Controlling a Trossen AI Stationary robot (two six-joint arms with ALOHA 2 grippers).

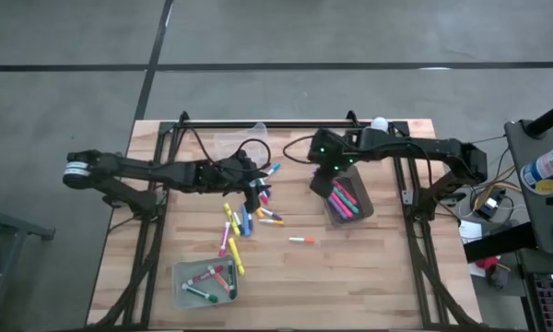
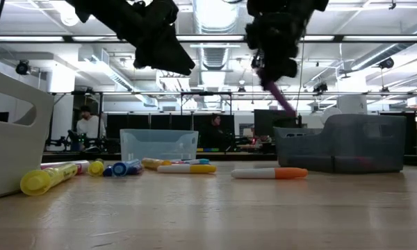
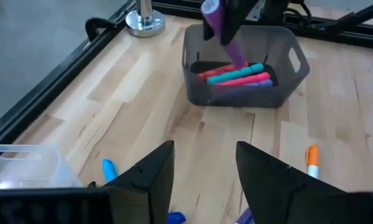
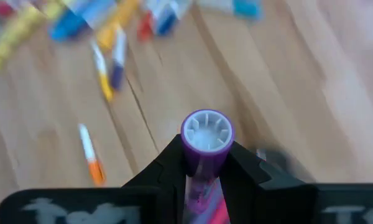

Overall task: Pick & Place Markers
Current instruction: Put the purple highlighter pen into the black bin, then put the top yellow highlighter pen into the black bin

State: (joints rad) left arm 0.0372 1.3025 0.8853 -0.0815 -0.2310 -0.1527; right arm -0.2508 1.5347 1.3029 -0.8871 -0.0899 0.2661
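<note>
Markers (image 1: 244, 221), short capped pens in mixed colours, lie scattered on the pale wooden bench (image 1: 369, 277), and a few sit in the clear plastic bin (image 1: 205, 281) near its front-left. Above the pile hangs the left claw (image 1: 255, 187), fingers apart and empty. Farther right, the right claw (image 1: 324, 180) pinches a purple marker (image 3: 227, 38) over the grey plastic bin (image 1: 361, 214), which holds pink, teal and purple ones.

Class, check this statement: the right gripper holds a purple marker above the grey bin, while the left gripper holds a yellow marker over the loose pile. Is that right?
Not quite. The right gripper does hold the purple marker above the grey bin, but the left gripper holds nothing: the left wrist view shows its fingers apart with only bare wood between them. It hangs over the loose pile empty.
</note>
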